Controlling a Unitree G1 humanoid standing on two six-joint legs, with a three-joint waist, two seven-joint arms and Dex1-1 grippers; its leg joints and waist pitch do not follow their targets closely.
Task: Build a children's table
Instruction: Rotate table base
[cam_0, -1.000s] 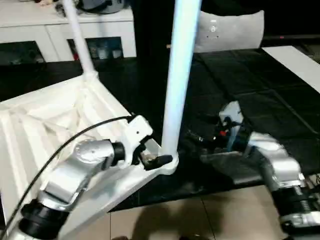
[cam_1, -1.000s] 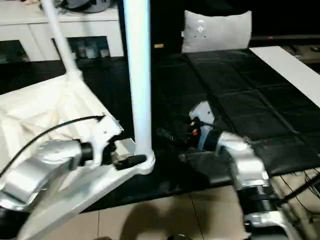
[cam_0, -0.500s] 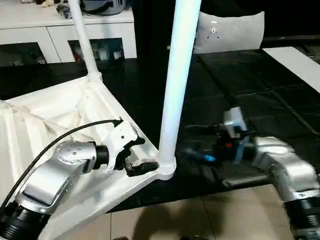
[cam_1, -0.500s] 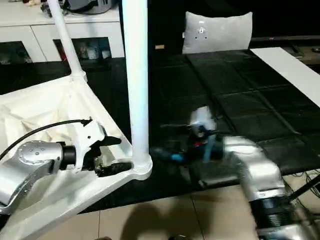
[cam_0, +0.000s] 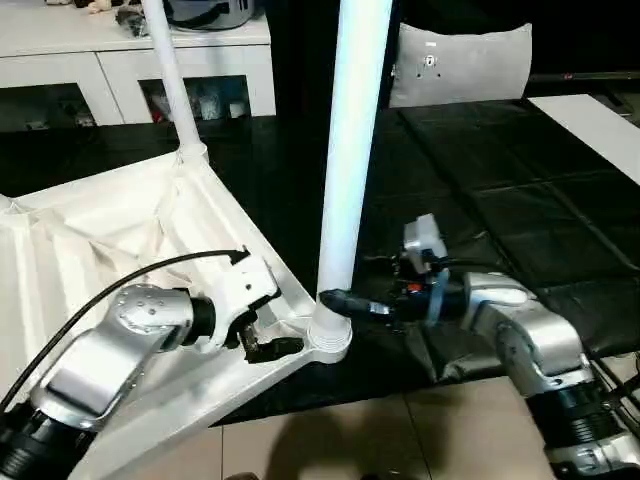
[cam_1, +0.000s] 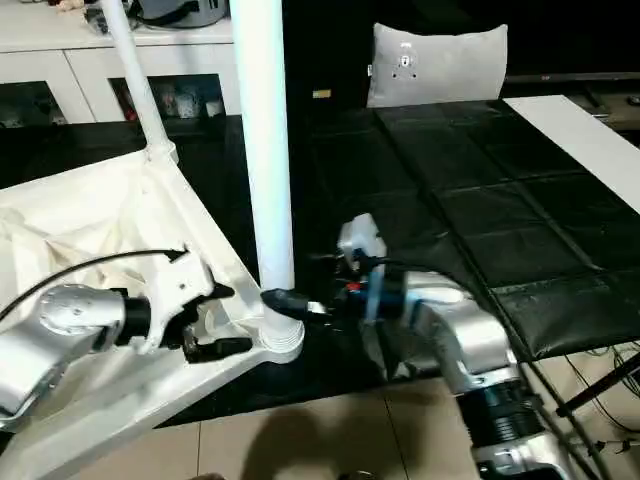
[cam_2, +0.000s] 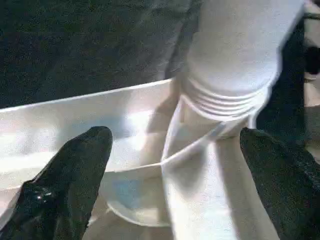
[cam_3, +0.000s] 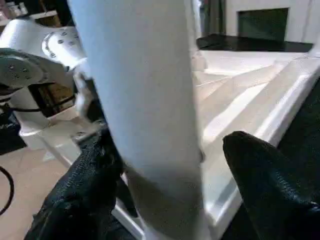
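Observation:
The children's table top lies upside down and tilted, ribbed underside up. Two white legs stand in its corner sockets: a far leg and a near leg. My left gripper is open beside the near corner socket. In the left wrist view its fingers stand wide apart on either side of the socket's ribbed collar. My right gripper reaches in from the right at the near leg's base. It is open, with the leg between its two fingers.
A white cabinet with glass doors runs along the back left. A grey cushion leans at the back. The table rests on black quilted mats, with a white board at the right. Tiled floor lies in front.
My right gripper has swung left across the mat to the near leg's base and now straddles it. The left gripper has stayed at the near corner socket.

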